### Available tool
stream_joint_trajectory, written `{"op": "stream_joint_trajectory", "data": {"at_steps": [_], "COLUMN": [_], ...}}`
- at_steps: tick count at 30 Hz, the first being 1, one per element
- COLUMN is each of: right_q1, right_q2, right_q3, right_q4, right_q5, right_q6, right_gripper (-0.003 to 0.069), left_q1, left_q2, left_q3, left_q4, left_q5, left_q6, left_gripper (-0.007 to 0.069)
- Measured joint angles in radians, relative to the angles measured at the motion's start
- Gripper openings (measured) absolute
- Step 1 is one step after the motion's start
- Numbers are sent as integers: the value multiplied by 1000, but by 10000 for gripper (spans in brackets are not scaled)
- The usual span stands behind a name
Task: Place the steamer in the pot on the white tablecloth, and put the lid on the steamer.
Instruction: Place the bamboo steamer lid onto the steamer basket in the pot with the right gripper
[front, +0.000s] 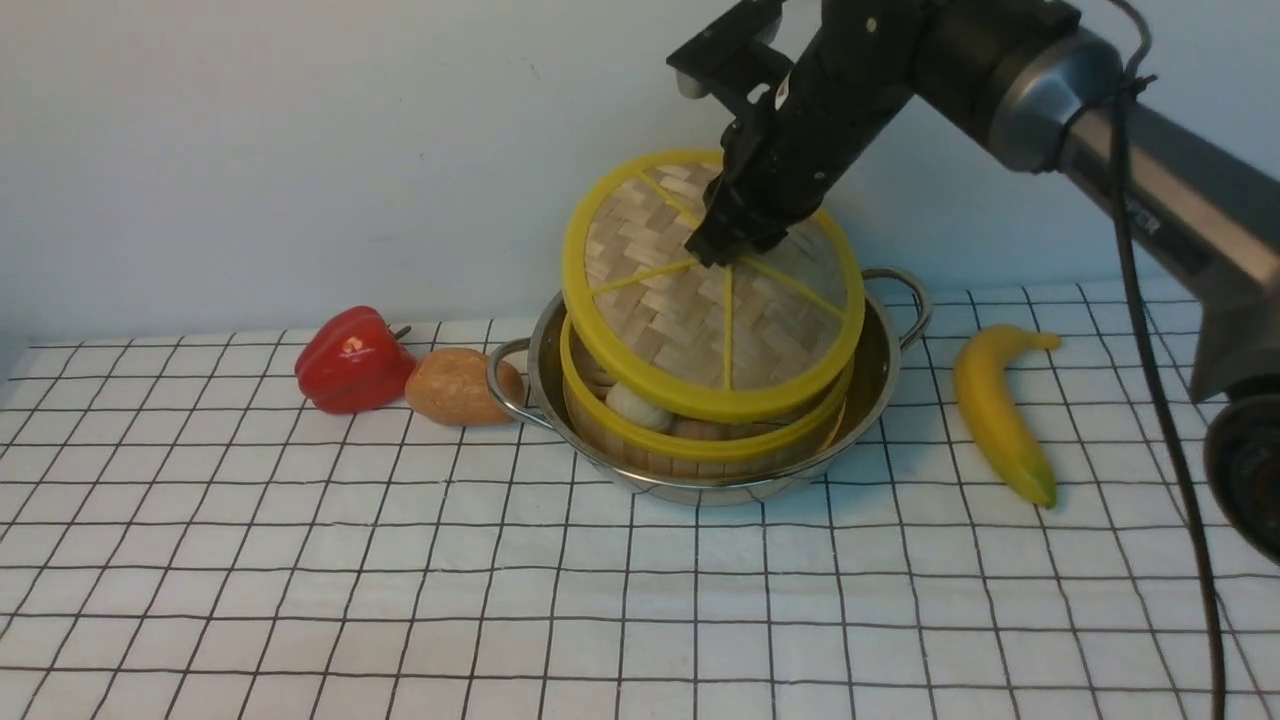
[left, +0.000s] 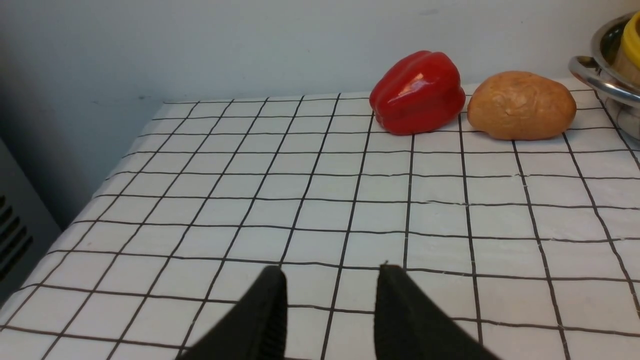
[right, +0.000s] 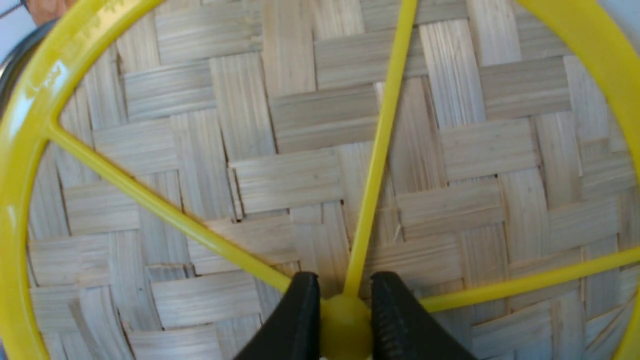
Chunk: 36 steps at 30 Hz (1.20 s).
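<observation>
Above the pot (front: 885, 365) on the white tablecloth (front: 400, 560), the right gripper (front: 725, 250) holds the lid (front: 700, 320) by its knob (right: 345, 320).

The jaws are clamped on the small yellow knob. The lid hangs tilted, its near edge low over the steamer (front: 700, 440), which sits inside the pot; whether the two touch cannot be told. To finish well, the disc probably needs levelling and centring so that its rim meets the steamer's all round. It should then be lowered gently before release, because if let go at this slant it could slip into the gap beside the basket. The left gripper (left: 332, 300), jaws apart and empty, hovers over bare cloth near a red pepper (left: 417, 92) and a potato (left: 520, 105).
</observation>
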Motion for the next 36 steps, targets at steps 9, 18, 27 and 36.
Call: {"op": "stream_joint_trajectory", "data": {"at_steps": [9, 18, 27, 36], "right_q1": [0, 0, 0, 0], "right_q2": [-54, -40, -5, -1], "right_q3": [104, 109, 109, 109], "right_q4": [-10, 47, 57, 80], "right_q5": [-1, -2, -37, -113], "right_q6": [14, -40, -99, -156], "right_gripper": [145, 145, 145, 145], "left_q1": [0, 0, 0, 0], "left_q2": [0, 0, 0, 0], "left_q3": [0, 0, 0, 0], "left_q4": [0, 0, 0, 0], "left_q5": [0, 0, 0, 0], "left_q6": [0, 0, 0, 0], "left_gripper": [243, 243, 243, 243]}}
